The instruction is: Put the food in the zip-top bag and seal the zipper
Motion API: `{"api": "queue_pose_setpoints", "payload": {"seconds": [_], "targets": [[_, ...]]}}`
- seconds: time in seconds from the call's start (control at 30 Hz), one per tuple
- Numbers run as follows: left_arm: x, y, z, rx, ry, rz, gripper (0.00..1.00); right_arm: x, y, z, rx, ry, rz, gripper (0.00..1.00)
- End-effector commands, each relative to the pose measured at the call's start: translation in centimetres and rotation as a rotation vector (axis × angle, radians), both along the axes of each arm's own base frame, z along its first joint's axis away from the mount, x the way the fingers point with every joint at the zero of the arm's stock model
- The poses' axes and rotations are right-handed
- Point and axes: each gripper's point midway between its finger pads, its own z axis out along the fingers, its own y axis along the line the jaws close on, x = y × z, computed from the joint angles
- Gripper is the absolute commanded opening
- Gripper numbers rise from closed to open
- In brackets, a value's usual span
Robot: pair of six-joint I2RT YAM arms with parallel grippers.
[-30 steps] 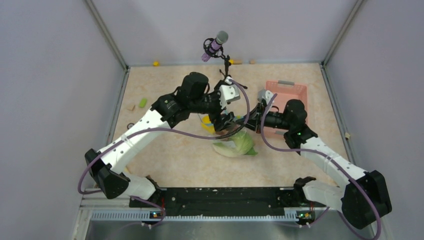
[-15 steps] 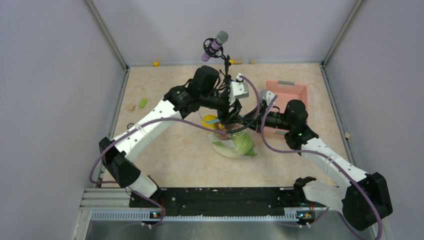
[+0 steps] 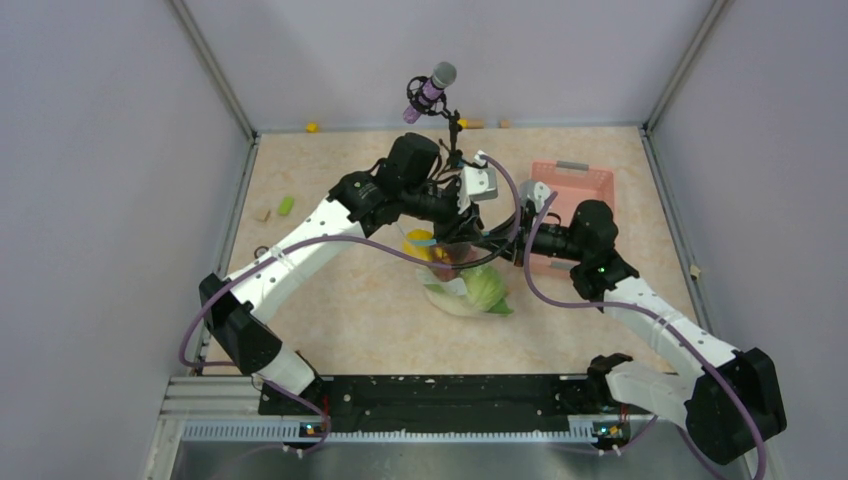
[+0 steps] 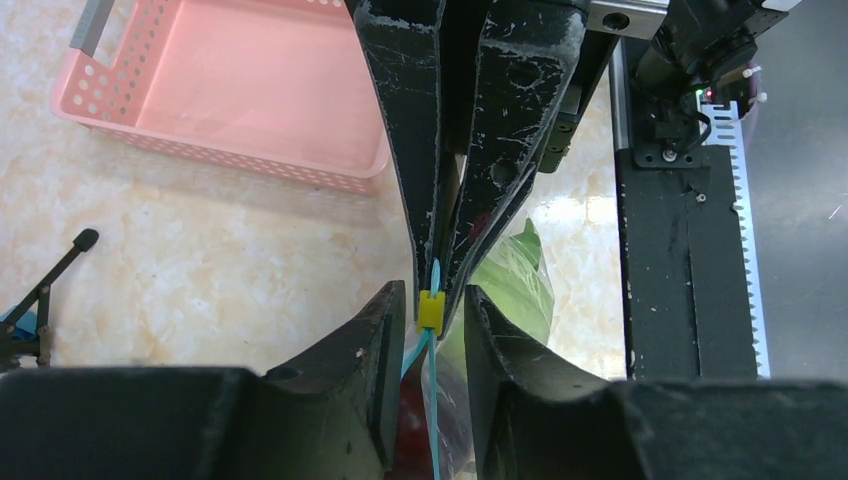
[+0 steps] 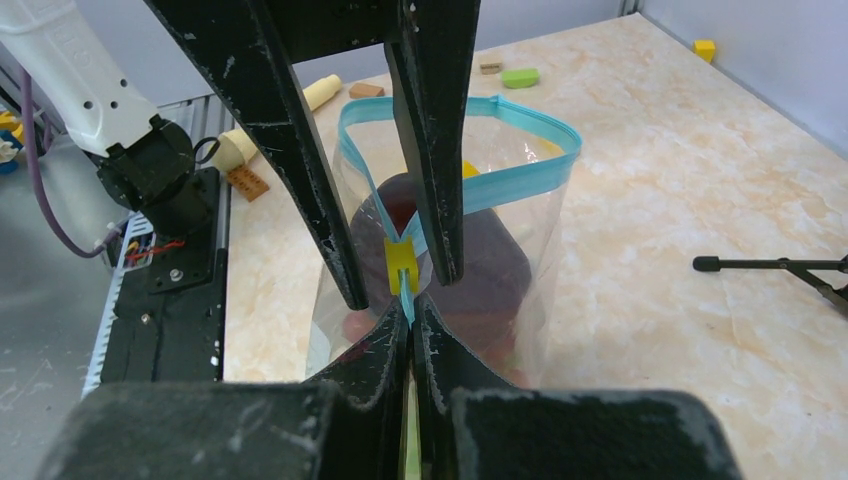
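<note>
**Location.** The zip-top bag stands near the middle of the counter, slightly toward the near edge. The pink lattice basket is just beside it, toward the right edge. Food is inside: a dark red piece and a pale green cabbage show through the film.

**Gripper state.** The right gripper is pinched flat on the end of the light blue zipper, with no gap between its fingers. The left gripper is at a narrow opening. Its fingers straddle the yellow slider with a small gap on either side, and no contact with the slider is evident.

**Zipper condition.** Beyond the slider the strip stands open in a loop, so sealing is judged not yet done.

**Handling.** The film is thin, glossy and limp. It is likely slippery and will buckle if pushed. The load is light toy produce.
- Take hold only at the stiffer zipper strip and the slider.
- Anchor the strip end, close on the slider, and draw it along the taut strip in line.
- Risks: the slider may slip from the pads, or the bag may tip.
</note>
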Motion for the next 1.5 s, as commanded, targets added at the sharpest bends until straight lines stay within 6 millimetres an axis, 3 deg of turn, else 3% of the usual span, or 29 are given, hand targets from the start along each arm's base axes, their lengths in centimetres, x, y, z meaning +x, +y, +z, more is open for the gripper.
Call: {"api": "queue_pose_setpoints", "payload": {"seconds": [0.0, 0.23, 0.5, 0.73, 1.03, 1.23, 1.47], "targets": [[-0.6, -0.2, 1.2, -0.029, -0.027, -0.043, 0.31, -0.4, -0.2, 1.8, 0.031, -0.07, 0.011, 0.0], [-1.2, 0.2, 0.5, -0.02, -0.024, -0.057, 0.22, -0.1, -0.2, 1.7, 0.031, -0.067, -0.003, 0.0], [-1.4, 0.1, 0.6, -0.03, -0.013, -0.069, 0.0, -0.1, 0.0, 1.7, 0.038, -0.063, 0.009, 0.0], [-0.6, 0.6, -0.2, 0.01, -0.034, -0.018, 0.0, 0.2, -0.3, 1.3, 0.021, -0.056, -0.022, 0.0], [1.9, 2.3, -2.1, 0.125, -0.097, 0.11, 0.0, 0.5, -1.4, 0.8, -0.004, -0.043, -0.11, 0.0], [2.6, 3.3, -2.0, 0.156, -0.142, 0.153, 0.0, 1.0, -2.5, 1.5, 0.011, -0.061, -0.206, 0.0], [4.2, 4.6, -1.5, 0.179, -0.219, 0.252, 0.0, 1.8, -3.7, 1.0, -0.009, -0.05, -0.298, 0.0]]}}
